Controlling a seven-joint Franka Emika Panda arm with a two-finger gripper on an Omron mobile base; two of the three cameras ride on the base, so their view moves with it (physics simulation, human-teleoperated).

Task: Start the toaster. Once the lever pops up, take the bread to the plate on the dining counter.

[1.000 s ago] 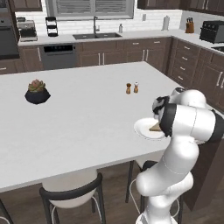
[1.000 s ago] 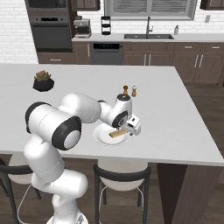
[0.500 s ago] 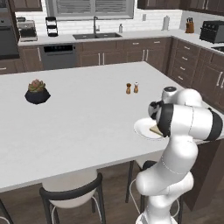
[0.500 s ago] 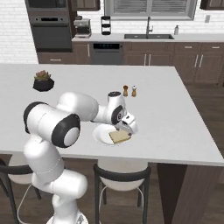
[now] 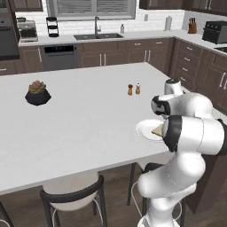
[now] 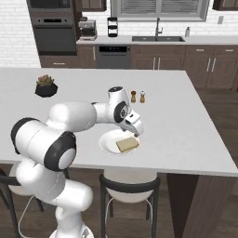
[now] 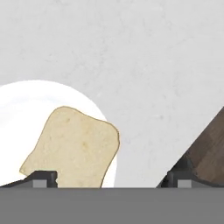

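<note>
claw (image 6: pixel 135 130) lifted off bread (image 6: pixel 127 144) | spread, likely released | plate (image 6: pixel 108 142), white dining counter (image 6: pixel 186 121)

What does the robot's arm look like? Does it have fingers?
The arm is made of fat, rounded, glossy white tubes joined by dark black rings, like a chubby white snake. At its end sits a small white gripper with two little dark fingertips, boxy and grey-black.
</note>
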